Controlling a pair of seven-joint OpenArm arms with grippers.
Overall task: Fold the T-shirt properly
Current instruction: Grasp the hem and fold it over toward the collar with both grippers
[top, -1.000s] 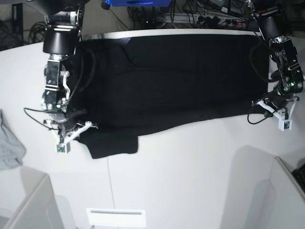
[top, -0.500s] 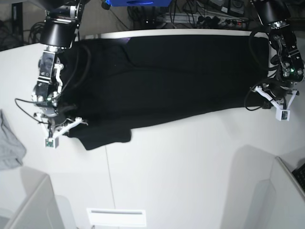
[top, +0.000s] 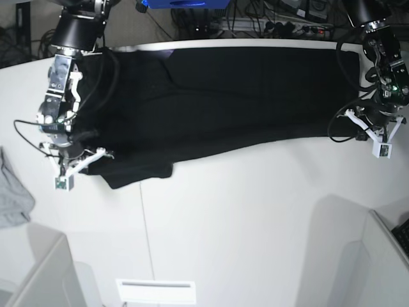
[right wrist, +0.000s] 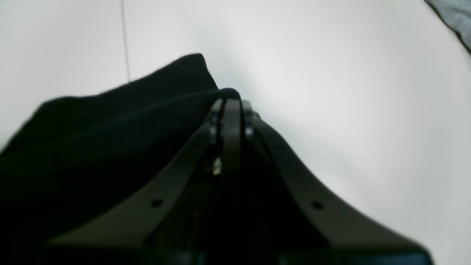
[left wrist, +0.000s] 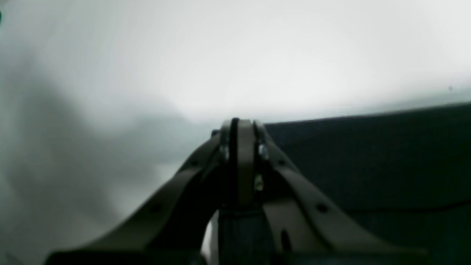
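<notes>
The black T-shirt (top: 223, 102) lies spread across the far half of the white table (top: 243, 217), print not showing. One short sleeve (top: 137, 174) sticks out toward the near left. My right gripper (top: 89, 163) is at the shirt's near left edge, shut on the T-shirt (right wrist: 110, 140); black fabric wraps over the right gripper's (right wrist: 229, 105) tips. My left gripper (top: 358, 131) is at the shirt's near right corner. In its wrist view the left gripper (left wrist: 239, 127) is shut with dark cloth between the fingers, and the T-shirt (left wrist: 368, 162) stretches away to its right.
A small light grey cloth (top: 13, 195) lies at the table's left edge, also the grey cloth (right wrist: 458, 11) in the right wrist view. Cables and a blue box (top: 182, 5) sit behind the table's far edge. A white panel (top: 156, 291) and grey partitions stand at the front.
Both grippers have moved toward the far side of the table, dragging the shirt's near edge with them. The sleeve has slid left and back.
</notes>
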